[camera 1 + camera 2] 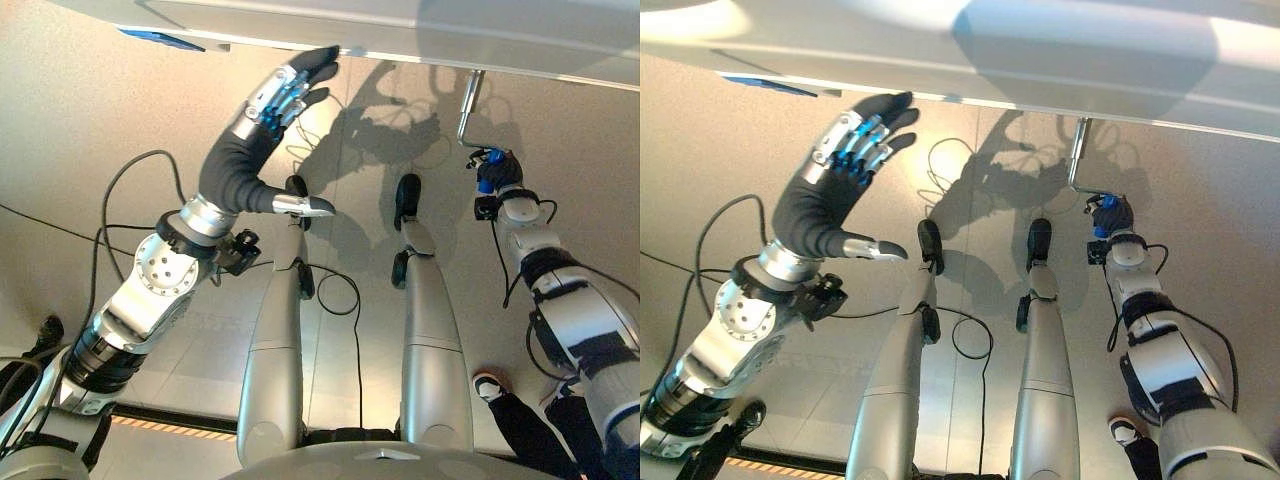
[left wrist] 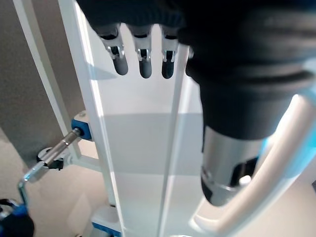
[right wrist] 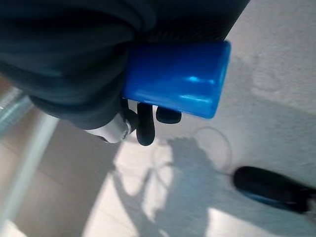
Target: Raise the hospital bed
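Below the hospital bed point(image 1: 420, 35), a smooth white frame, hangs its bent metal crank point(image 1: 468, 105), blue grip point(image 3: 175, 81) clenched in the right hand point(image 1: 495, 175); left hand point(image 1: 275, 100) splays against the bed's edge.

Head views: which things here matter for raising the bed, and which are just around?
For the job:
white hospital bed frame
silver metal crank with blue handle
right hand gripping the handle
left hand open against the frame

Just around:
person's shoe

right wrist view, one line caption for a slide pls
Right hand curled round the blue crank handle above the floor.
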`<state>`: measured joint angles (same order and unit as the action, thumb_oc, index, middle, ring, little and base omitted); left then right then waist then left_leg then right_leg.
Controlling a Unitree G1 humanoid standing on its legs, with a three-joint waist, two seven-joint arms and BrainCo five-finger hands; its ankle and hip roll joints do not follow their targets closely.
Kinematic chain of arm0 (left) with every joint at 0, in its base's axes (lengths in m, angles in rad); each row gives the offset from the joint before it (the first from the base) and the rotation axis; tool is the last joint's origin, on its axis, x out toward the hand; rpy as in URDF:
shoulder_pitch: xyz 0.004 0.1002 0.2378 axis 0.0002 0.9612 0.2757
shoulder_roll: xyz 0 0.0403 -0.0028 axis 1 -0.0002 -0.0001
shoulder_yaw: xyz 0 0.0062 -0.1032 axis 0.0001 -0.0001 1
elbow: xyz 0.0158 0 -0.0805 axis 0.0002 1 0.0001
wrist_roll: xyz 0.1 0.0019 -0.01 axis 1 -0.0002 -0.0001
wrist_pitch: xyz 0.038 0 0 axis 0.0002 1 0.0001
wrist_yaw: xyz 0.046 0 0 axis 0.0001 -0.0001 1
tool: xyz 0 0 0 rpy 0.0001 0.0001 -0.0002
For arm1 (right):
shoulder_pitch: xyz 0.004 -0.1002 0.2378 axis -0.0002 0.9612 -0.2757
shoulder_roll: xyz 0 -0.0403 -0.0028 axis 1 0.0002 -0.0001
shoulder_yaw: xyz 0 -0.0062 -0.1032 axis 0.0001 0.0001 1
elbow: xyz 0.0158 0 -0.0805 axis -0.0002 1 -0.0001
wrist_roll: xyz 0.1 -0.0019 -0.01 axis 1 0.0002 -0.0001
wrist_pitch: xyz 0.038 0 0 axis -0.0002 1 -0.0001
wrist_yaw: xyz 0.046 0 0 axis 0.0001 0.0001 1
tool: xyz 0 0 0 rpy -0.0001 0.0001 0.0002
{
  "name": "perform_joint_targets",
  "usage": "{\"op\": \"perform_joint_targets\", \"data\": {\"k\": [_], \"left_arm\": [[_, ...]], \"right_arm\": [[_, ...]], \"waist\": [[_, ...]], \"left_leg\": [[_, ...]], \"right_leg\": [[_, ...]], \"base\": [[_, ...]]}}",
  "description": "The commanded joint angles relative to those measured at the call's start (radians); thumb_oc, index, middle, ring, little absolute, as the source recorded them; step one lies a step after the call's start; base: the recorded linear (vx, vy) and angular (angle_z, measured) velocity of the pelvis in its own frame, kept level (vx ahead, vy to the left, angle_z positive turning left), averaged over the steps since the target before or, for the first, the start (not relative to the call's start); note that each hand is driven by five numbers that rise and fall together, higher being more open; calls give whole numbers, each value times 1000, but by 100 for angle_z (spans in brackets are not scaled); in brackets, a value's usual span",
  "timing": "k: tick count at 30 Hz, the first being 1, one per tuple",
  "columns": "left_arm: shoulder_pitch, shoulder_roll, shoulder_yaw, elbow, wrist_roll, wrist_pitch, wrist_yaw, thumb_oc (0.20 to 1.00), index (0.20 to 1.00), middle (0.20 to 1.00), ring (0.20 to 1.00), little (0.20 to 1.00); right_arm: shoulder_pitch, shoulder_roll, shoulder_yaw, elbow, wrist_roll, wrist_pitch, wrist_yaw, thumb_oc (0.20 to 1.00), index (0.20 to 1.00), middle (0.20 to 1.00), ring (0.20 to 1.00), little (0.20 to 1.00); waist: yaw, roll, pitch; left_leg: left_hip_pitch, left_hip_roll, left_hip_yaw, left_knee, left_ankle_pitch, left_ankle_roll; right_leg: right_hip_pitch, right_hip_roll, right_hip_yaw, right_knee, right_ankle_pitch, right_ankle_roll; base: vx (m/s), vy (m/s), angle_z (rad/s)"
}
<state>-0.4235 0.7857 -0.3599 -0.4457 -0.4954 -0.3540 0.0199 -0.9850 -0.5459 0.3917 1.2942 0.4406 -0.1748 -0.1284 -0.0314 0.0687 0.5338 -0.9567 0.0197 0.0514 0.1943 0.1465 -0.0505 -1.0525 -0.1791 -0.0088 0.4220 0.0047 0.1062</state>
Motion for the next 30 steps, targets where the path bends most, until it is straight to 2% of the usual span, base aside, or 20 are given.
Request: {"op": "perform_joint_targets", "data": {"k": [1,6,13,14,15,16,20,26,30], "left_arm": [[-32,-68,14,-58,-26,-30,-9,1000,1000,1000,1000,1000],[-55,-141,20,-38,-30,-16,-3,1000,1000,1000,1000,1000],[-36,-195,66,-31,-11,4,28,1000,1000,1000,1000,1000],[-36,-195,66,-31,-11,4,28,1000,1000,1000,1000,1000],[-38,-208,74,-32,-14,4,39,1000,1000,1000,1000,1000],[-37,-208,74,-32,-14,4,39,1000,1000,1000,1000,1000],[-23,-222,96,-37,-13,2,48,1000,1000,1000,1000,1000],[-17,-241,110,-37,-19,-1,64,1000,1000,1000,1000,1000],[-15,-243,108,-38,-27,-7,65,1000,1000,1000,1000,1000]], "right_arm": [[-40,-124,86,75,-186,92,12,200,200,200,200,200],[-89,8,198,42,-347,123,38,200,200,200,200,200],[-116,226,347,-75,-562,138,62,200,200,200,200,200],[-116,226,347,-75,-562,138,62,200,200,200,200,200],[-110,285,374,-114,-617,142,66,200,200,200,200,200],[-110,286,374,-114,-618,143,66,200,200,200,200,200],[-100,357,465,-229,-779,145,100,200,200,200,200,200],[-68,415,464,-291,-807,145,113,200,200,200,200,200],[-60,417,475,-340,-801,129,121,200,200,200,200,200]], "waist": [[19,78,-14],[32,85,-14],[27,75,-14],[26,75,-14],[28,77,-14],[27,76,-14],[24,73,-14],[22,72,-14],[23,75,-14]], "left_leg": [[20,4,7,114,-131,-8],[3,2,2,127,-131,-5],[-12,3,1,135,-135,-2],[-12,2,1,135,-135,-2],[-13,0,0,134,-135,-2],[-12,0,0,134,-135,-2],[-13,-2,-2,133,-137,-2],[-16,-2,-2,135,-137,-2],[-19,-4,-4,134,-135,-2]], "right_leg": [[39,43,-58,-75,47,33],[25,43,-59,-66,45,29],[14,44,-56,-64,46,28],[14,44,-56,-63,46,28],[12,43,-57,-62,47,29],[12,42,-57,-62,47,29],[10,41,-55,-61,48,30],[7,38,-53,-65,49,31],[7,38,-53,-68,50,30]], "base": [[0,0,0],[0,0,0],[5,11,-7],[3,24,-4],[0,0,0],[0,0,0],[0,9,1],[0,0,0],[0,0,0]]}}
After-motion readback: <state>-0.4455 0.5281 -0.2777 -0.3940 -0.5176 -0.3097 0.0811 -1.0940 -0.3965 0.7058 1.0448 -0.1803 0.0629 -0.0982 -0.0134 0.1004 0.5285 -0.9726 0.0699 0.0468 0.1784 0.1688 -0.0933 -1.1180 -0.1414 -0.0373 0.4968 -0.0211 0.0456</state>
